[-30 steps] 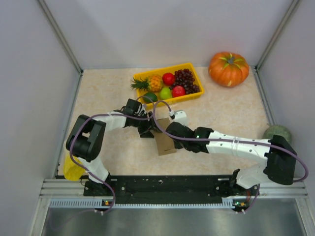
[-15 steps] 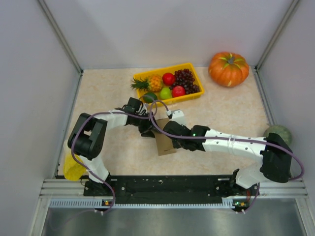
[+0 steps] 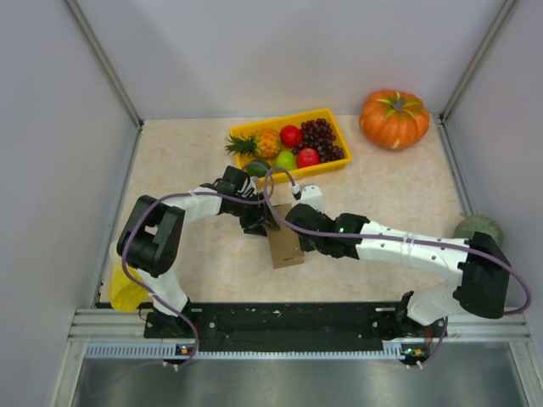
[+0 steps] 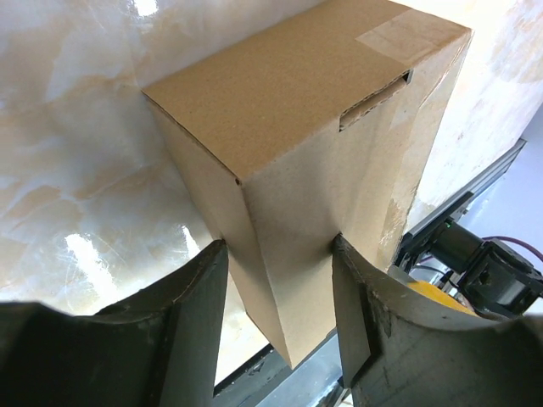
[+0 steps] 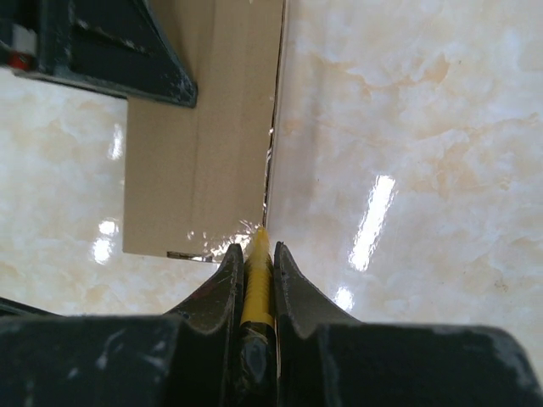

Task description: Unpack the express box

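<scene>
The express box [image 3: 283,246], plain brown cardboard, lies on the marble table in front of the arms. In the left wrist view the box [image 4: 322,136] has a taped top and sits between my left gripper's [image 4: 278,254] two fingers, which press its sides; the left gripper [image 3: 253,222] is at the box's far end. My right gripper [image 5: 256,250] is shut on a yellow cutter [image 5: 256,288]. The cutter's tip touches the corner of the box [image 5: 204,144], at the seam on its right edge. From above the right gripper [image 3: 284,217] is at the right edge of the box's near end.
A yellow tray [image 3: 280,119] of fruit stands behind the box. An orange pumpkin [image 3: 394,119] is at the back right. A green round thing [image 3: 478,229] lies by the right wall and a yellow object [image 3: 123,292] by the left arm's base. Walls close three sides.
The right wrist has shifted slightly toward the far end of the box. The left gripper still holds the box, which has barely moved.
</scene>
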Controlling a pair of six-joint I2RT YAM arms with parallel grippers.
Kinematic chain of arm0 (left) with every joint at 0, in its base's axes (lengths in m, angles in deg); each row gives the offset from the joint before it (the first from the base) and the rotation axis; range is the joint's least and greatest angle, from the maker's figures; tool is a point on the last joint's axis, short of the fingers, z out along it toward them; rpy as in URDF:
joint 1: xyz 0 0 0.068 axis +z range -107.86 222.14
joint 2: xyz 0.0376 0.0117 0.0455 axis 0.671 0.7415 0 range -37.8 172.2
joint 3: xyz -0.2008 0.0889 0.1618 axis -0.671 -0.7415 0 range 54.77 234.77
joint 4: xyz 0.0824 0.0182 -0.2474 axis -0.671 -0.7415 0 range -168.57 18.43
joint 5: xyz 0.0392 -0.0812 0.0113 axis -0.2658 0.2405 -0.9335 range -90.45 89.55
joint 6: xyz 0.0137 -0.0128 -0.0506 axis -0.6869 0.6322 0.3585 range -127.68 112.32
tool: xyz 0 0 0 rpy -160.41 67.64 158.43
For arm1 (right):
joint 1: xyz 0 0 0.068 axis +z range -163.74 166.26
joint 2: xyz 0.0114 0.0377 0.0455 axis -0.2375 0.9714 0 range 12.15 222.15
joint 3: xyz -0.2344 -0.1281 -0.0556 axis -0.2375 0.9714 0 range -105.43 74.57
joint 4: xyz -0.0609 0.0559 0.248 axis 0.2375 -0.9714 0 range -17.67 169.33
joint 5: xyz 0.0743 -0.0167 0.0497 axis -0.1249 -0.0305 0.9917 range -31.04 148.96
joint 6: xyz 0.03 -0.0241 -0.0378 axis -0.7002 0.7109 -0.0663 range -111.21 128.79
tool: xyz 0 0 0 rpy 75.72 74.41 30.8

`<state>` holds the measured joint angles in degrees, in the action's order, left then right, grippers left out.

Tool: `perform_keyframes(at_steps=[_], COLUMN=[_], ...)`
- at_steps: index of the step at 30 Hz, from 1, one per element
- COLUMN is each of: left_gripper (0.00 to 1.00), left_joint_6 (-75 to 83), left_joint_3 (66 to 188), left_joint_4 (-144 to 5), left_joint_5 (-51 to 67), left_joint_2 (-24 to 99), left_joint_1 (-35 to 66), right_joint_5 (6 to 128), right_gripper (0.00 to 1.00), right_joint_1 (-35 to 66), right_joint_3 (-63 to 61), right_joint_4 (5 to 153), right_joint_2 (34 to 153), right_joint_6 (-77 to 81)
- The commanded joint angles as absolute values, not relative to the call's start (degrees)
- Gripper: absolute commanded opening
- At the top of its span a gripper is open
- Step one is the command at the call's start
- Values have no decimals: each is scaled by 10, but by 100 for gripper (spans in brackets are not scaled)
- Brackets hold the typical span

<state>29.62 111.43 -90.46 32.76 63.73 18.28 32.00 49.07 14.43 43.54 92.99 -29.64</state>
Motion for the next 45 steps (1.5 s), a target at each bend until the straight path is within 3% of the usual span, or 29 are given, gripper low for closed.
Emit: perform_keyframes(at_steps=[1, 7, 14, 16, 20, 26, 35, 45], left_gripper=[32, 37, 64, 65, 63, 44, 42, 39], left_joint_6=[239, 249, 271, 271, 265, 208, 215, 253], left_joint_3=[1089, 1095, 1110, 1114, 1101, 1019, 879, 873], left_joint_4=[-992, -986, -953, -953, -954, -932, -852, -791], left_joint_5=[186, 203, 236, 235, 235, 282, 273, 238], left_joint_2=[673, 656, 548, 526, 477, 396, 229, 300], left_joint_1=[168, 168, 168, 168, 168, 159, 44, -50], right_joint_5=[284, 271, 314, 338, 399, 449, 515, 551], right_gripper=[0, 0, 0, 0, 0, 0, 0, 0], right_joint_1=[476, 455, 373, 351, 303, 288, 259, 247], right_joint_3=[82, 82, 106, 118, 115, 64, 20, -15], right_joint_4=[500, 506, 599, 631, 692, 728, 733, 727], right_joint_2=[868, 856, 871, 882, 932, 1016, 1099, 1142], right_joint_6=[-277, -275, -237, -229, -210, -185, -192, -175])
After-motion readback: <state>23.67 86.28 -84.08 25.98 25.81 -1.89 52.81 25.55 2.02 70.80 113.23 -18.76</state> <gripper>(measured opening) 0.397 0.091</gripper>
